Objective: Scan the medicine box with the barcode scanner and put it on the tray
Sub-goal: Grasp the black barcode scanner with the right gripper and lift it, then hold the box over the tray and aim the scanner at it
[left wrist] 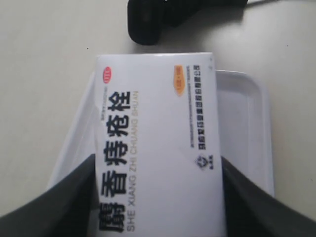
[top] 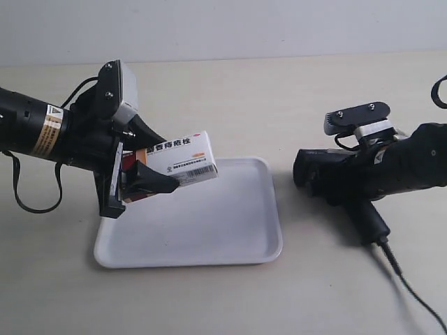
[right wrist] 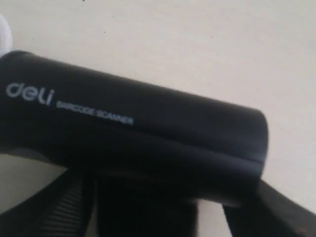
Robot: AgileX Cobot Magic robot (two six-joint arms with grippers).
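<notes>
On the exterior view I see the arm at the view's left holding the box (top: 183,159) in its hand (top: 148,157), both fingers pressed on the red-banded end. The box hangs tilted in the air over the tray (top: 216,230), above the tray's corner nearest that arm, not touching it. It is a white carton with dark Chinese lettering on the upper face and a barcode strip on the side facing the camera. The tray lies flat near the middle of the table (top: 230,91), closer to the front edge. The arm at the view's right is starting to close its fingers around the scanner's handle, head pointing toward the tray and box, handle angled down toward the front edge, cable (top: 408,286) trailing to the front right corner.

On the left wrist view, the left hand (left wrist: 158,197) has a dark finger on each long side of the box (left wrist: 155,143), closed on it. The face reads "SHE XIANG ZHI CHUANG SHUAN" beside big black characters, with a small red oval and an orange mark at the far end. The tray (left wrist: 249,128) shows beneath, the scanner head (left wrist: 148,19) beyond.

On the right wrist view, the right hand's fingers stand either side of the scanner's handle, not yet closed on it; the scanner's black body reads "deli BARCODE SCANNER" in grey.
</notes>
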